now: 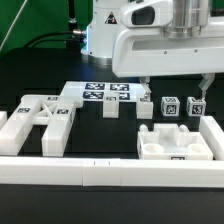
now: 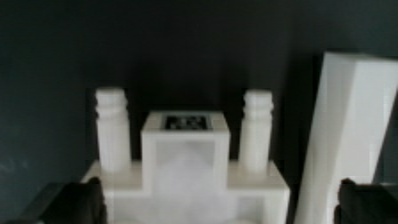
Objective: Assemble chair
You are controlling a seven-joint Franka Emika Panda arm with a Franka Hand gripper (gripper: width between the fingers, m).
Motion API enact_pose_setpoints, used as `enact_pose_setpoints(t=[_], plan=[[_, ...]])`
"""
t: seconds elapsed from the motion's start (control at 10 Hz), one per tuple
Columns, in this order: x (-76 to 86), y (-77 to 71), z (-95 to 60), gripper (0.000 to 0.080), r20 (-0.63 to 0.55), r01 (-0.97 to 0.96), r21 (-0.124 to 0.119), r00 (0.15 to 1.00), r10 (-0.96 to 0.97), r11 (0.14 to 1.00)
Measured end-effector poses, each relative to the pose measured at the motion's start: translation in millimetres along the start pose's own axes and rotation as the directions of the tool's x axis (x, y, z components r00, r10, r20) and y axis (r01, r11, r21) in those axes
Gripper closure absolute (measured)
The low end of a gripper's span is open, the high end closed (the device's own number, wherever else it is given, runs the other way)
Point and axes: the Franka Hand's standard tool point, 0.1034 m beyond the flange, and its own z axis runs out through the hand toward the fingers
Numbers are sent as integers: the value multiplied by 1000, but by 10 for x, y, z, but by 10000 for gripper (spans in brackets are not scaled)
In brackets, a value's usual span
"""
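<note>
The chair lies in loose white tagged parts. One X-braced side frame rests at the exterior view's left. The chunky seat block (image 1: pixel 178 140) sits at the front right, and two small cubes (image 1: pixel 170 106) stand in a row behind it. My gripper (image 1: pixel 171 92) hangs low over the cubes and seat block, its fingers spread wide and holding nothing. In the wrist view a white part with two pegs and a tag (image 2: pixel 178 160) lies between the open fingertips of the gripper (image 2: pixel 222 200). I cannot tell whether they touch it.
The marker board (image 1: pixel 105 95) lies flat behind the side frame. A long low white border rail (image 1: pixel 110 176) runs along the front. In the wrist view a long white bar (image 2: pixel 349 130) stands beside the pegged part, just inside one finger.
</note>
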Motion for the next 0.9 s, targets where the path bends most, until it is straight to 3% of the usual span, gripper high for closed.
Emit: enact_pose_setpoints(t=[0.3, 0.5, 0.7, 0.9], plan=[[-79, 6, 58, 150, 13, -23, -3, 1000, 23, 1000], [-421, 24, 149, 150, 14, -40, -9, 999, 40, 999], [-800, 217, 277, 150, 5, -38, -24, 999, 38, 999], [-851, 237, 308, 150, 0, -10, -25, 1000, 10, 1000]])
